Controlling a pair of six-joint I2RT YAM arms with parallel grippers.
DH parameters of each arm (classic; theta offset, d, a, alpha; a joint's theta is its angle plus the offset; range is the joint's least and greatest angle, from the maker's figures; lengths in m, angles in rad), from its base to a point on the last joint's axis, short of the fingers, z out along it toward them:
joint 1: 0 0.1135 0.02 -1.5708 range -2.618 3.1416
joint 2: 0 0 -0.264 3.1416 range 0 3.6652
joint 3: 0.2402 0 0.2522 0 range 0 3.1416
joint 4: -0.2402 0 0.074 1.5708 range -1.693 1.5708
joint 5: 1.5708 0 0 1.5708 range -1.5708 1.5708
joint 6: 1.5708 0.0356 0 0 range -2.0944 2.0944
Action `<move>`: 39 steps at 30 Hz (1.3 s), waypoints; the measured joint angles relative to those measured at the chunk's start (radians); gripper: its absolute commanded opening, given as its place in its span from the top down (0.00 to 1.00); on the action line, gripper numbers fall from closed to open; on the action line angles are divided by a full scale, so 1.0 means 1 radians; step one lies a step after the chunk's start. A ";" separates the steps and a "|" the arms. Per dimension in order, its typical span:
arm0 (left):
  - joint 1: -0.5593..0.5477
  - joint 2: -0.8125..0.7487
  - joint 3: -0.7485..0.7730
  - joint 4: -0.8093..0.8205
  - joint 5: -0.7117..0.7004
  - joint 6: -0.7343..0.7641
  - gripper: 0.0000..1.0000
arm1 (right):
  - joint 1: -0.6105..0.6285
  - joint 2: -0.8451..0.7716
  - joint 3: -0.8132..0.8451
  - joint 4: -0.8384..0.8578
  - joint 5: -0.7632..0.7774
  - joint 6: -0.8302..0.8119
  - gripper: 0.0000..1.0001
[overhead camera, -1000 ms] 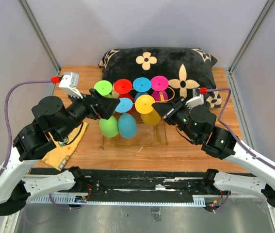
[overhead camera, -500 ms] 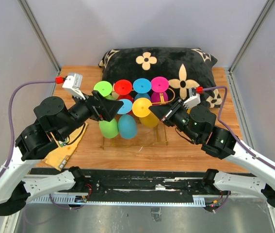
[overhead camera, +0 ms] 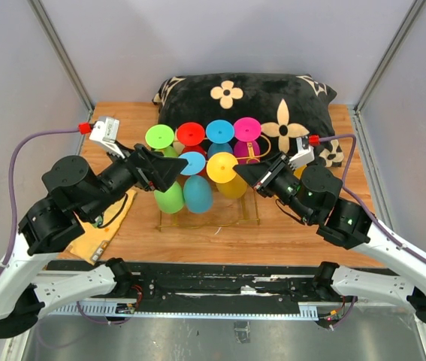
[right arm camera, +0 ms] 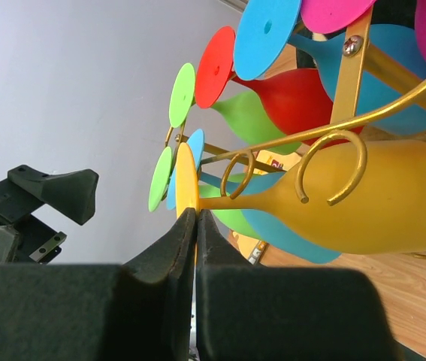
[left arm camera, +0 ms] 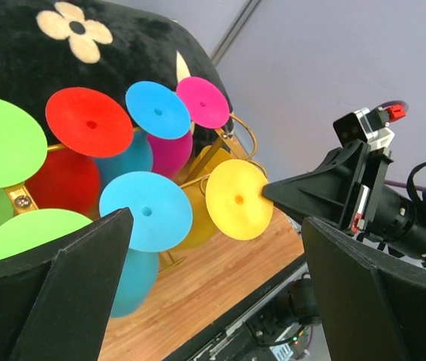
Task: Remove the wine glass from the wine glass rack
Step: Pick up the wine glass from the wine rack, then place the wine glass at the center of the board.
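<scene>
The gold wire wine glass rack stands mid-table and carries several coloured glasses hanging bowl-down. The yellow wine glass hangs at its front right, with its stem in a gold scroll. My right gripper is shut on the rim of that glass's flat yellow foot. My left gripper is wide open at the rack's front left. It is close to the light blue glass and the green glass and holds nothing.
Red, blue and magenta glasses hang in the back row. A black pillow with cream flowers lies behind the rack. A yellow cloth lies under the left arm. Grey walls close in both sides.
The left arm has hardly moved, jaws still wide. The right gripper stays shut on the yellow foot, which has shifted only slightly.
</scene>
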 measured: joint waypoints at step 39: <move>-0.176 0.000 -0.302 0.304 0.609 -0.129 0.08 | -0.011 -0.393 -0.168 -0.232 -0.386 -0.466 0.99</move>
